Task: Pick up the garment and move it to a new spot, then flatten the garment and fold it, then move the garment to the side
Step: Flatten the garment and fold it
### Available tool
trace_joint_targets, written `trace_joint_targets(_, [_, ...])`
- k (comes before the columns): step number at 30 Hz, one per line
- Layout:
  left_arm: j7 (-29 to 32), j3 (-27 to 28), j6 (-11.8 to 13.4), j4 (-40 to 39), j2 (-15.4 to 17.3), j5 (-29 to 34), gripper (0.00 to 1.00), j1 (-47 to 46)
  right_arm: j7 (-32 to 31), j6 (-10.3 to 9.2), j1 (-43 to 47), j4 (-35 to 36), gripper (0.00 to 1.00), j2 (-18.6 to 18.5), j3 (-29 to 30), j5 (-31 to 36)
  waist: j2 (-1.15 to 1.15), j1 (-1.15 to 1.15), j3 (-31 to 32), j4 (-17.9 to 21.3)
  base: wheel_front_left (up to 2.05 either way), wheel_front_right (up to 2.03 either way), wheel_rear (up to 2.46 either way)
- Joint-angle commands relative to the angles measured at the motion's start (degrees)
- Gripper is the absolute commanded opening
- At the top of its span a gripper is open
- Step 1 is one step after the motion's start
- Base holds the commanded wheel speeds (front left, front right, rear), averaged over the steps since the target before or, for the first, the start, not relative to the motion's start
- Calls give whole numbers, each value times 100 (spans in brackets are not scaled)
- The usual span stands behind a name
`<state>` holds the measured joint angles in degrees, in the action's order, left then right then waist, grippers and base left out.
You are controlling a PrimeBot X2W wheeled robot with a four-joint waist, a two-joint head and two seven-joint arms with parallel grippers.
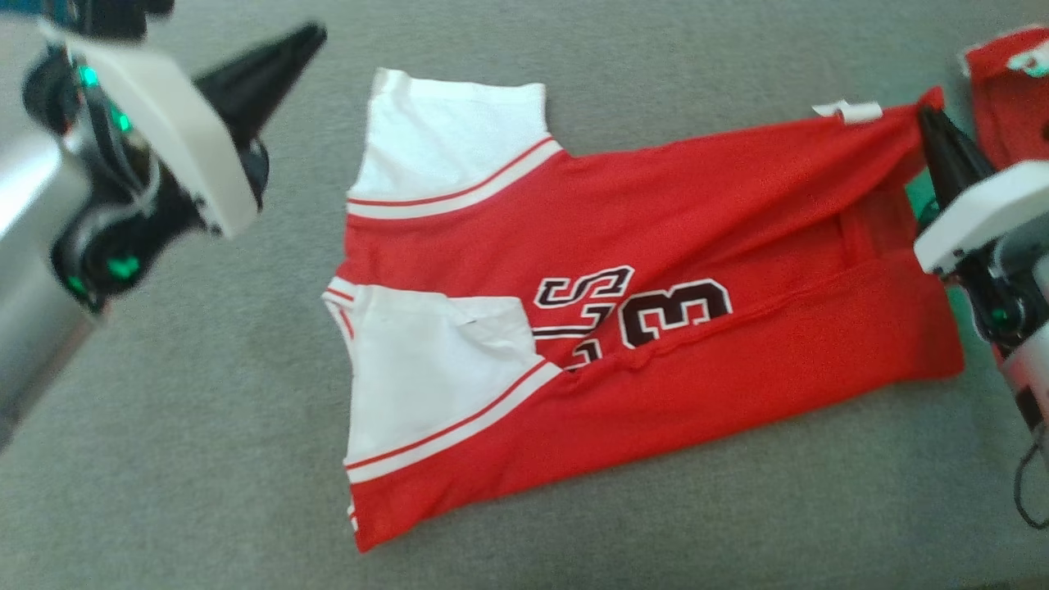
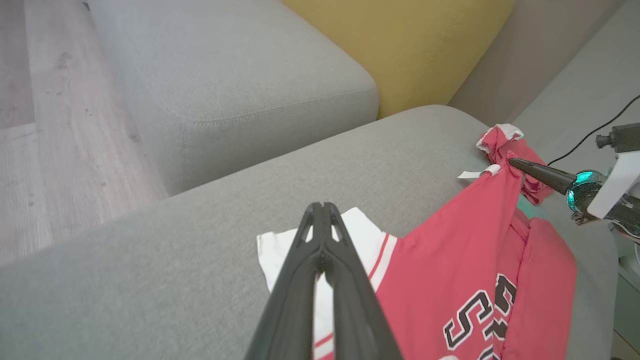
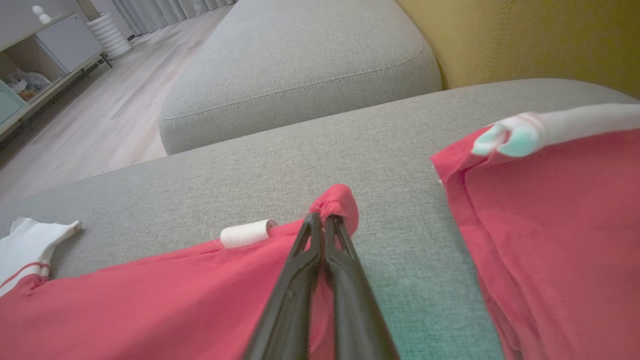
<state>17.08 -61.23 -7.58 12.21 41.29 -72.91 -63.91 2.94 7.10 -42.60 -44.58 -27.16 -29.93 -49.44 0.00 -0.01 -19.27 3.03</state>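
The garment, a red jersey with white sleeves and black lettering, lies spread on the grey sofa cushion, sleeves to the left. My right gripper is shut on the jersey's far right hem corner, next to a small white tag. The right wrist view shows red cloth pinched and bunched at the closed tips of the right gripper. My left gripper is shut and holds nothing, hovering up and left of the far white sleeve. In the left wrist view, the left gripper points over that sleeve.
A second red cloth lies bunched just past the right gripper. Beyond the cushion's far edge are another grey sofa section, a yellow cushion and wooden floor. A black cable hangs by the right arm.
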Motion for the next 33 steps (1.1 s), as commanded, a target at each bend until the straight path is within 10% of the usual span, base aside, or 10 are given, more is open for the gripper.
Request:
trace_joint_targets(1, [-134, 239, 9, -33, 242, 12, 45, -69, -10, 39, 84, 265, 0, -159, -51, -82, 0, 1, 76, -115, 0, 0, 0])
trace_joint_targets(2, [-143, 197, 9, 18, 215, 50, 100, -43, -22, 39, 120, 311, 0, -180, -47, -93, 0, 1, 66, -119, 0, 0, 0])
trace_joint_targets(27, [1188, -847, 13, 3057, -946, 1013, 100, -1420, -105, 39, -574, 690, 0, 349, -487, 27, 0, 1, -993, 870, 0, 0, 0])
trace_joint_targets(28, [1232, -879, 12, 3054, -948, 994, 95, -1414, -91, 39, -591, 675, 0, 357, -513, 12, 0, 1, -1004, 890, 0, 0, 0])
trace_joint_targets(30, [1325, -944, 11, 2975, -933, 936, 0, -1390, -61, 39, -627, 638, 0, 361, -557, -19, 0, 1, -1017, 918, 0, 0, 0])
trace_joint_targets(33, [1473, -1005, 10, 2765, -851, 771, 0, -1372, -34, 39, -672, 582, 0, 344, -609, -77, 0, 1, -1012, 926, 0, 0, 0])
